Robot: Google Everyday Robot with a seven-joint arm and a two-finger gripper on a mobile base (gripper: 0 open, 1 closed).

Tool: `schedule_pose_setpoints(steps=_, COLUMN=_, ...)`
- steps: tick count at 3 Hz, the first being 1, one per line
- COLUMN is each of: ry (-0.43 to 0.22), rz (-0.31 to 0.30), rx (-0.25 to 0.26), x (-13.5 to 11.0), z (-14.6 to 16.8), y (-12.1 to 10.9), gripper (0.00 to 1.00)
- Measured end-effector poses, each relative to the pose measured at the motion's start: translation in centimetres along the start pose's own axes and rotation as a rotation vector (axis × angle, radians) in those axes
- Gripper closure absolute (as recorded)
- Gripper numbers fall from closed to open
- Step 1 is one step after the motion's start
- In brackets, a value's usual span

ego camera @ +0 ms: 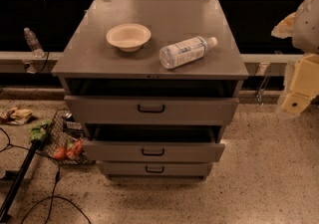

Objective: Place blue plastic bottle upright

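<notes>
Warm, rather dim light falls from above onto the grey cabinet (149,61), leaving a soft pale sheen toward the rear of its top. On that top, the cream bowl (128,36) and the blue plastic bottle (185,52) cast short, faint shadows, and the bottle's label glares white. The cabinet's open drawers (149,87) are near-black inside. Deep shadow lies behind the cabinet on both sides. Right of the cabinet, at the frame's edge, the gripper (299,93) looks pale and washed out.
</notes>
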State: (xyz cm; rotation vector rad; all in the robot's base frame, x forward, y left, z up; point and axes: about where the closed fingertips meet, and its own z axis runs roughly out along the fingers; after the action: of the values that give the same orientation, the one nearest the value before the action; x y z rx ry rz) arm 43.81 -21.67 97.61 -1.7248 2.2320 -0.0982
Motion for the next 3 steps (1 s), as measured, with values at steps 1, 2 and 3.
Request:
schedule_pose_setpoints(steps=1, ry=0.000, rz=0.000, rx=0.000, x=0.0, z=0.0, y=0.0, gripper=0.00)
schedule_pose_setpoints(steps=2, ry=0.013, rz=-0.070, rx=-0.017, x=-1.6, z=0.7, y=-1.6, gripper=0.00)
schedule_pose_setpoints(steps=3, ry=0.034, rz=-0.248, rx=-0.056, x=-5.7, z=3.2, y=-6.5, gripper=0.00)
